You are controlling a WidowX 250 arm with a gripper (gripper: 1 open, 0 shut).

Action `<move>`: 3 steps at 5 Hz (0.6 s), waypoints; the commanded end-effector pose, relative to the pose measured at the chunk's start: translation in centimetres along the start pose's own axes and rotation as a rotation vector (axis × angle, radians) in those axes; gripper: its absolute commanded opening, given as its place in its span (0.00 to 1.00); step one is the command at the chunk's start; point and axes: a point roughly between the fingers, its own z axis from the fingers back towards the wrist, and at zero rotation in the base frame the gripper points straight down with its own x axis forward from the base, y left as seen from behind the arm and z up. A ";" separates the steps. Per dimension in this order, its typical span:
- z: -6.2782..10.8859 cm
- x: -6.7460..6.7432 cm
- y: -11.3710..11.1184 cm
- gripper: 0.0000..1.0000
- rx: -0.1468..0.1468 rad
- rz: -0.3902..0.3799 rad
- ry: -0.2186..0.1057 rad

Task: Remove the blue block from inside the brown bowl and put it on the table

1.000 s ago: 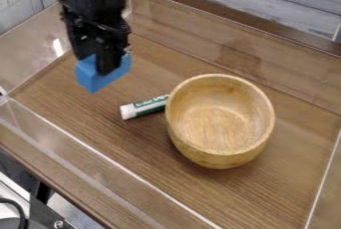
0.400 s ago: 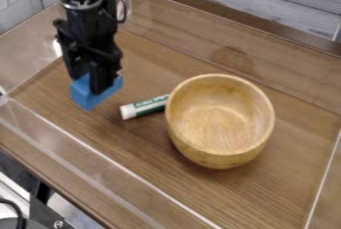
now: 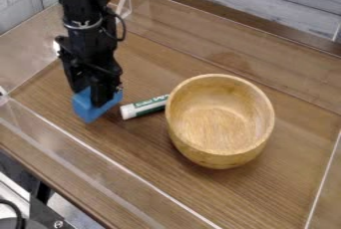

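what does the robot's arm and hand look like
The arm is black and bulky, with thin dark cables looping at its side. The hand is dark too, with narrow, jointed-looking parts; no markings can be made out.

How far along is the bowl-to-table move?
Done: the blue block is out of the brown bowl, which shows only bare wood inside.
In hand: the gripper has the block low over or on the table, left of the white tube in the picture; I can't tell if it touches down.
Left: set it down if needed, open up, back off.
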 end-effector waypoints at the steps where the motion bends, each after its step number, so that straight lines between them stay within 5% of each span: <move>1: 0.2 0.4 0.5 0.00 0.007 0.009 -0.030; 2: -0.2 0.4 0.4 1.00 -0.008 0.011 -0.031; 3: -0.7 0.2 0.3 1.00 -0.025 0.012 -0.032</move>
